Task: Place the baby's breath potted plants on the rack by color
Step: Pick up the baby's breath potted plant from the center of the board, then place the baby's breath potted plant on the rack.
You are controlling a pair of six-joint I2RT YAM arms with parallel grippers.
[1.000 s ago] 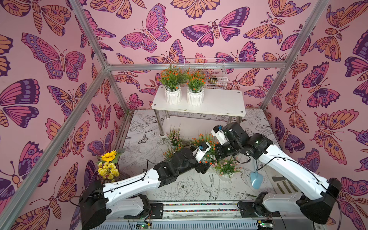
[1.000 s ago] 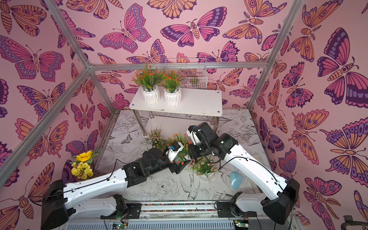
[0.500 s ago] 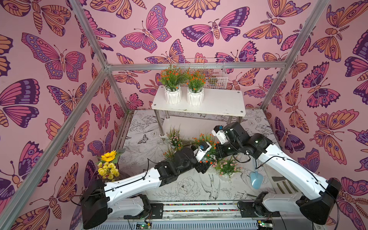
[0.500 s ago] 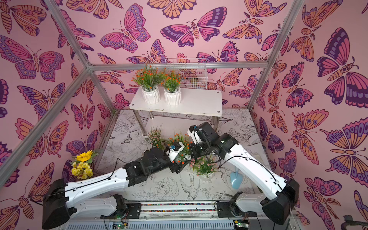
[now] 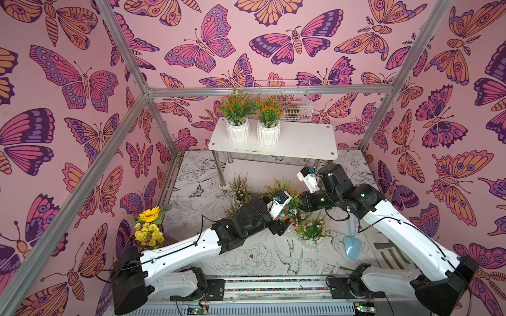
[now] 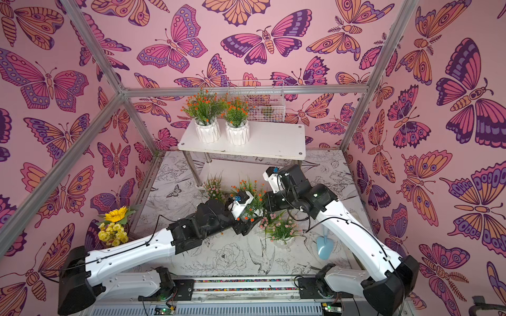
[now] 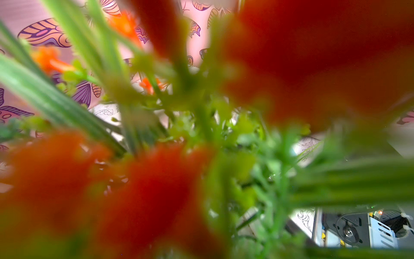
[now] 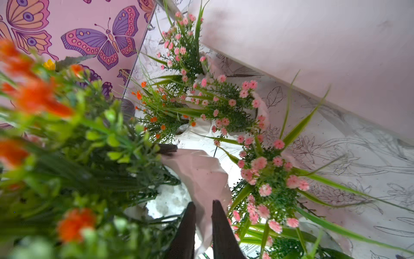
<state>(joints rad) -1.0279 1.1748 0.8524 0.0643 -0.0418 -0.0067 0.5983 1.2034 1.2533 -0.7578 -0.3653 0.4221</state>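
Both of your wrists have shifted slightly toward the rack (image 5: 301, 142) since a second ago. Your right gripper (image 8: 203, 203) has let go of an orange-flowered pot (image 8: 197, 177) and is drawing away to the right, its dark fingers apart beside the pot. That pot is over the table (image 5: 260, 260) in front of the rack. Your left gripper (image 5: 284, 223) is buried in that plant's foliage, so you cannot tell whether it grips. Two orange-flowered plants (image 5: 237, 131) stand side by side on the top shelf. Pink-flowered plants (image 5: 312, 235) stand just beside the pot in front of the rack.
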